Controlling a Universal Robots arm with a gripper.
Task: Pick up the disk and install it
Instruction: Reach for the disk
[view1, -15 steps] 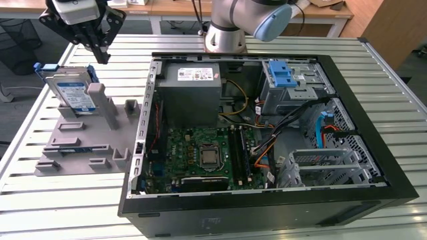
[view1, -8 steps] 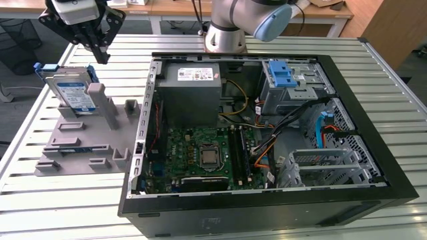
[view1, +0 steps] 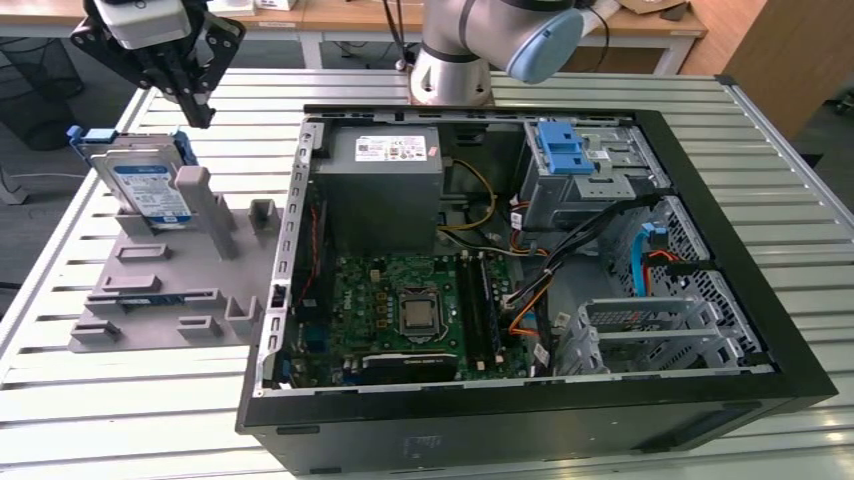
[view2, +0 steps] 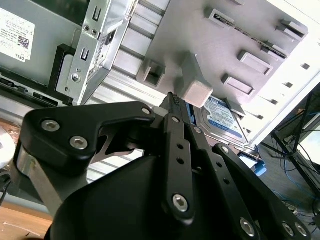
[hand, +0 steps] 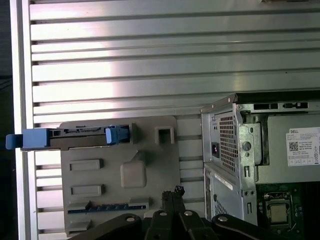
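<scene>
One disk (view1: 144, 180), a flat silver-grey hard drive with a white and blue label in a bright blue plastic bracket, stands on edge in a slot at the far end of one grey plastic holder plate (view1: 160, 302). The plate lies on the slatted metal table (view1: 120, 410), on the exterior view's left of one open black computer case (view1: 534, 420). The single black gripper (view1: 202, 112) hangs above the holder, apart from the disk, its two fingers pressed together with nothing between them. Inside the case sit one grey metal box (view1: 387, 175) and one bare blue ridged latch (view1: 567, 150).
</scene>
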